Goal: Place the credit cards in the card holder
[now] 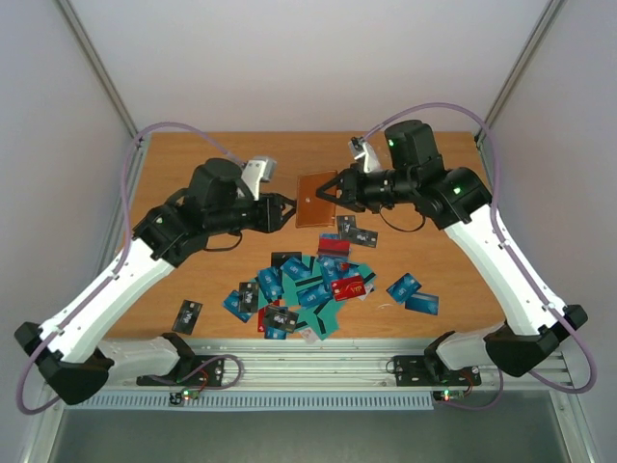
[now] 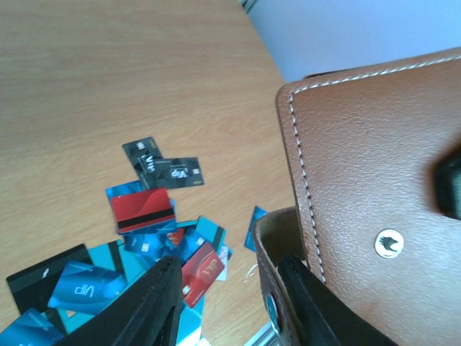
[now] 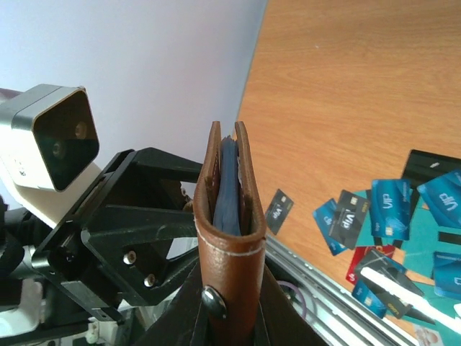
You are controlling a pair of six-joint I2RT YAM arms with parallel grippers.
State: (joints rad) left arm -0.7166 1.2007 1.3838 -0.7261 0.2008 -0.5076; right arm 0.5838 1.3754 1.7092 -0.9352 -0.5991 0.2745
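Over the table (image 1: pixel 193 164), right gripper (image 1: pixel 334 193) clamps edge of card holder (image 1: pixel 312 214).

In the left wrist view, two black credit cards (image 2: pixel 180 173) at eleven o'clock of the pile read "Vip" in white; a blue card (image 2: pixel 85 288) at eight o'clock bears the same word. The snap (image 2: pixel 389 244) on the card holder (image 2: pixel 360 144) shows a small bird-like emblem; print on the red cards (image 2: pixel 202 268) is too blurred to read.
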